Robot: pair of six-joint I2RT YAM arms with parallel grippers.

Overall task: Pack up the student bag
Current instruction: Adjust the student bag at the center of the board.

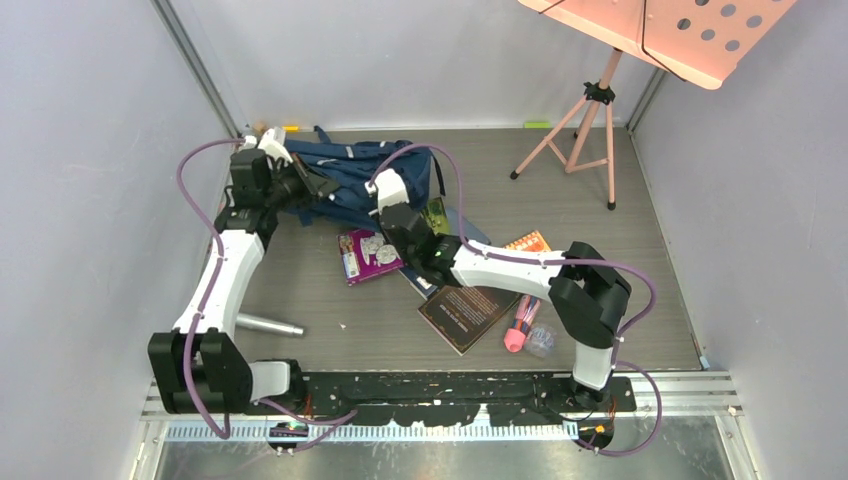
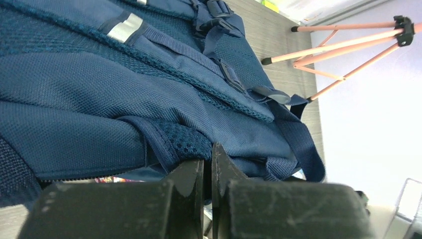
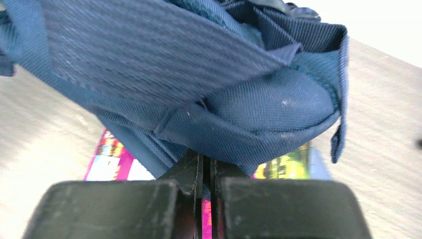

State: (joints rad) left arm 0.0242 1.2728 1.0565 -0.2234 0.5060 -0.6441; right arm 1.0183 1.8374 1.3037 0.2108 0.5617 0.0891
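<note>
Fabric of the navy student bag [image 1: 355, 172], lying left of centre on the counter [image 1: 620, 260], is pinched by both arms: left fingers [image 2: 191, 174] shut on a fold at its left side, right fingers [image 3: 191, 172] shut on its near hem above a purple book [image 1: 368, 256].

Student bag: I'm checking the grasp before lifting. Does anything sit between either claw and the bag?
Nothing visible does. The left claw and the right claw are each shut directly on folds of the student bag. The purple book lies on the table under the fabric near the right claw, not in its grip.
</note>
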